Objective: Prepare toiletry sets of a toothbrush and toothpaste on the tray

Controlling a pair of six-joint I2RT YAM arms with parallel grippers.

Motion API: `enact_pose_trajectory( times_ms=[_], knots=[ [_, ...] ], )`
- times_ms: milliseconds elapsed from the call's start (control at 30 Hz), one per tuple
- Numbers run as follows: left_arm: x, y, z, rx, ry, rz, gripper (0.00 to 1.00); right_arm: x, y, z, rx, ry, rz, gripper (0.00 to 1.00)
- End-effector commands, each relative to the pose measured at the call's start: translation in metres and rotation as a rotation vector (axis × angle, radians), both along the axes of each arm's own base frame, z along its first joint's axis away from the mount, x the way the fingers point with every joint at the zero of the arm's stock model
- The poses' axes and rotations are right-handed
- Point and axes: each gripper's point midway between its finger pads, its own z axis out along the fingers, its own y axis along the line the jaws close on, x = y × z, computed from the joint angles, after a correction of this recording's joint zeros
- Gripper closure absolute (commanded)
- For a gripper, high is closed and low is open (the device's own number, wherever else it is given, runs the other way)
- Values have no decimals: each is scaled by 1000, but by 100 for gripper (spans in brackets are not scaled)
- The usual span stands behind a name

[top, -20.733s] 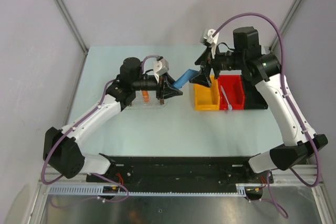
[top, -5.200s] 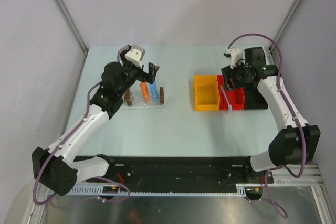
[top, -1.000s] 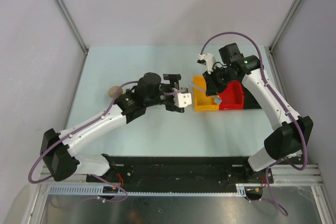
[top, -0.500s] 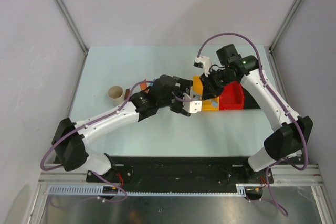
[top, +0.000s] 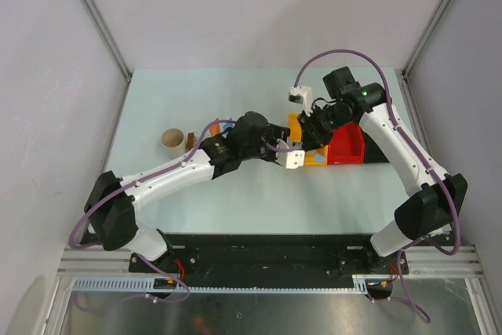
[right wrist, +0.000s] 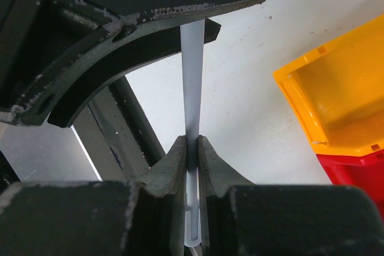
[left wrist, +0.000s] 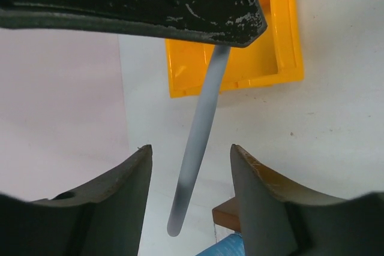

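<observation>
- The left gripper [left wrist: 191, 151], jaws wide, straddles the thin whitish translucent toothbrush [left wrist: 204, 112] in mid-air; centre the handle before closing.
- The right gripper [right wrist: 192, 148] pinches that toothbrush; it should release only once the left grips firmly.
- Beyond, on the table [left wrist: 336, 124], lie the yellow plastic bin [left wrist: 264, 34] and the clear plastic tray [left wrist: 229, 217] with brown wooden end-blocks.

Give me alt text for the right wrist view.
The right gripper is shut on the toothbrush, a pale strip running up to black parts of the left arm. A yellow bin and, below it, a red bin sit at the right edge.
</observation>
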Motion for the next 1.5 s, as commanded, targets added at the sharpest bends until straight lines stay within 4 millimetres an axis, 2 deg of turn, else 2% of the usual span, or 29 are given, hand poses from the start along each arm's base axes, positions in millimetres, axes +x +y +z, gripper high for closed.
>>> enact_pose_trajectory(
  times_ms=[0, 267, 300, 333, 367, 433, 533, 633, 667, 733, 767, 833, 933, 1033, 1100, 1267, 1333, 1433, 1467],
  knots=[
    [6, -7, 29, -49, -55, 4, 46, -6, 2, 22, 37, -55, 22, 100],
    [9, -4, 27, -41, -57, 26, 67, -2, 1, 16, 22, -50, 5, 100],
    [9, -4, 27, -41, -57, 26, 76, -2, 1, 16, 21, -50, 3, 100],
    [8, -4, 26, -39, -55, 25, 80, -2, 1, 16, 23, -49, 5, 100],
    [8, -4, 25, -41, -52, 25, 90, -2, 1, 16, 23, -48, 2, 100],
    [8, -5, 24, -46, -42, 31, 100, -2, 1, 16, 23, -48, 4, 100],
    [7, -7, 24, -62, -23, 35, 100, -2, 2, 16, 23, -49, 4, 100],
    [7, -7, 23, -70, -8, 46, 100, -1, 1, 19, 26, -60, -3, 88],
    [7, -7, 23, -71, -3, 50, 100, -1, 1, 21, 29, -65, -1, 80],
    [6, -7, 20, -74, 9, 55, 100, 1, -1, 25, 34, -74, -14, 70],
    [6, -6, 19, -75, 14, 59, 100, 3, -1, 27, 40, -83, -20, 58],
    [6, -6, 19, -79, 19, 64, 100, 7, -4, 32, 47, -94, -33, 47],
    [4, -4, 20, -90, 32, 71, 100, 14, -8, 40, 58, -118, -57, 39],
    [0, -2, 18, -96, 44, 73, 100, 23, -11, 54, 84, -155, -81, 33],
    [-2, 0, 16, -101, 57, 79, 100, 31, -18, 64, 96, -183, -118, 32],
    [-2, 3, 15, -147, 118, 139, 100, 54, -38, 102, 161, -293, -231, 30],
    [-1, 3, 21, -189, 153, 163, 100, 58, -44, 121, 201, -357, -262, 30],
    [-1, 2, 34, -275, 221, 192, 100, 67, -53, 138, 237, -429, -324, 30],
    [-1, 1, 43, -318, 249, 211, 100, 63, -57, 145, 249, -456, -336, 29]
  ],
)
